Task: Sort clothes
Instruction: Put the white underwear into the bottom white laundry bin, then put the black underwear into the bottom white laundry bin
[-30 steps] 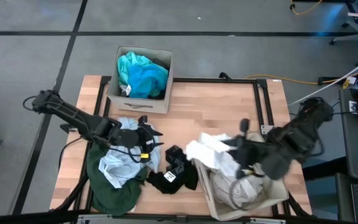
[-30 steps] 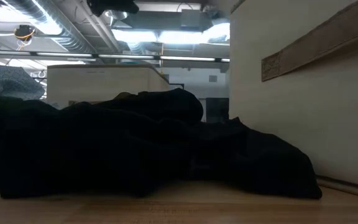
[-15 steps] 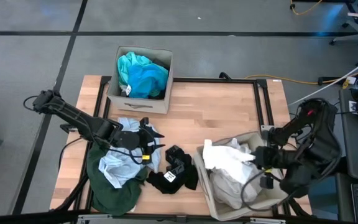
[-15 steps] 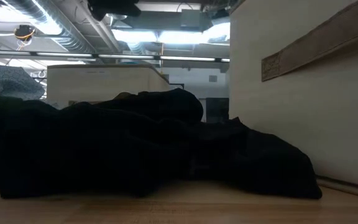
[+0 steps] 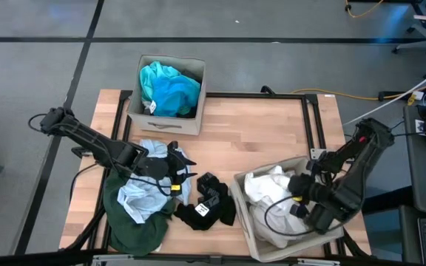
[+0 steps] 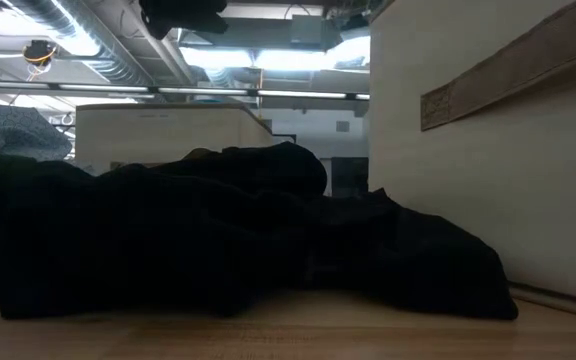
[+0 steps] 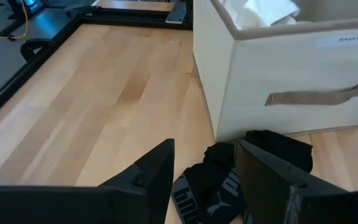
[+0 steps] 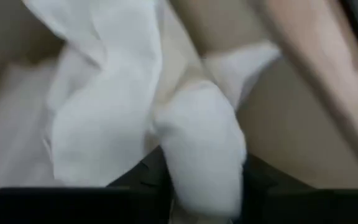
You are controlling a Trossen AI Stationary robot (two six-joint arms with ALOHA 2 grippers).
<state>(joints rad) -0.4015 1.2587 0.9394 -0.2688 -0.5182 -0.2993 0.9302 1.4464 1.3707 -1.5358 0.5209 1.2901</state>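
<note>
My right gripper is down inside the near right beige box, opening around a white garment that lies on other pale clothes in the box. In the right wrist view the white cloth bunches between the fingers. My left gripper is open and empty above a pale blue garment that lies on a dark green one. A black garment lies on the table between the pile and the box, and shows past the left fingers. My right gripper is letting go of a bunched fold of the white garment between its two fingers; several layers seem gathered there. The rest of the garment spreads out slack beyond the fingers, on the clothes inside the box.
A second beige box at the far left holds teal and bright blue clothes. Bare wooden table lies between the two boxes. In the low view the black garment lies against the near box's wall.
My right gripper has carried the white garment from over the box's left rim toward the table's right and near edges and down into the box. The garment, earlier spread over the rim, now lies gathered inside the box.
</note>
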